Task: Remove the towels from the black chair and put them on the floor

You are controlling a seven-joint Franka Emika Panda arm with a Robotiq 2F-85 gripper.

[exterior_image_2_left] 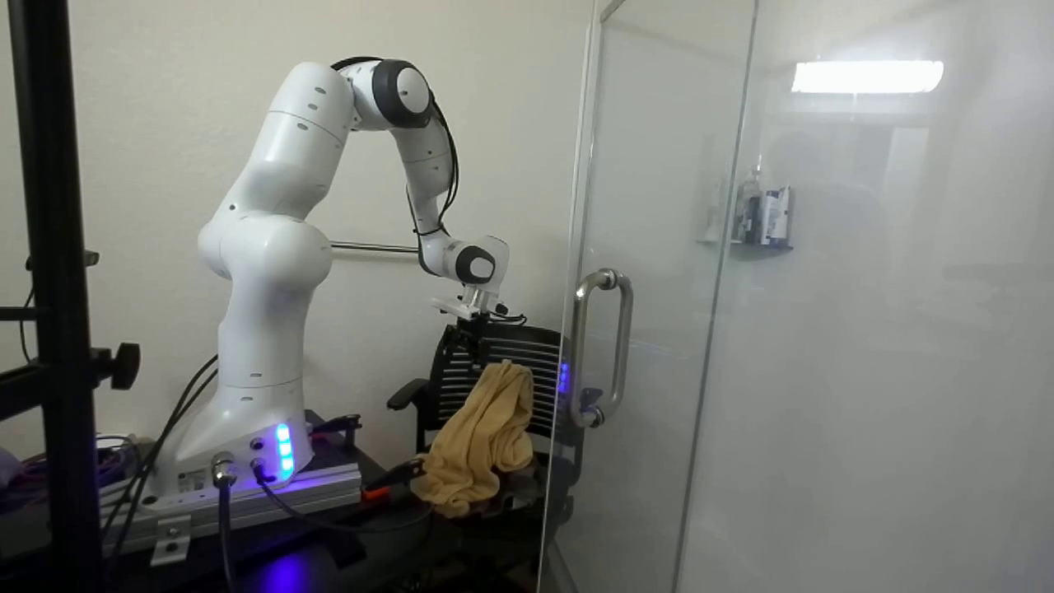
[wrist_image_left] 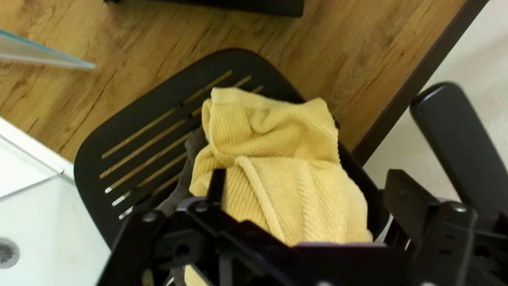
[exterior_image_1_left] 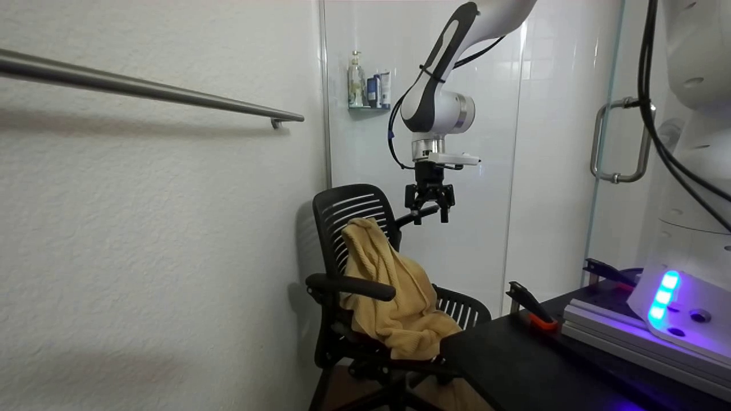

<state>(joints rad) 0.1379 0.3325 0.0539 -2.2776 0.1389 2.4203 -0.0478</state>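
Note:
The tan towel (exterior_image_1_left: 394, 285) lies crumpled over the black chair (exterior_image_1_left: 321, 228), from partway up the backrest to the seat front. It also shows in an exterior view (exterior_image_2_left: 482, 436) and in the wrist view (wrist_image_left: 278, 127). The grey towel (wrist_image_left: 186, 174) shows only as a dark strip beside and under the tan one; most of it is hidden. My gripper (exterior_image_1_left: 431, 220) points down above the chair, higher than the tan towel and apart from it. In the wrist view the fingers (wrist_image_left: 307, 174) are wide apart with nothing between them, the tan towel lying below.
The wood floor (wrist_image_left: 337, 47) shows beyond the seat. A black table (exterior_image_1_left: 525, 365) with clamps and the robot base stands close to the seat. A glass door with a metal handle (exterior_image_2_left: 579, 354), a wall with a towel bar (exterior_image_1_left: 148, 88) and the chair's armrests (exterior_image_1_left: 354, 285) are nearby.

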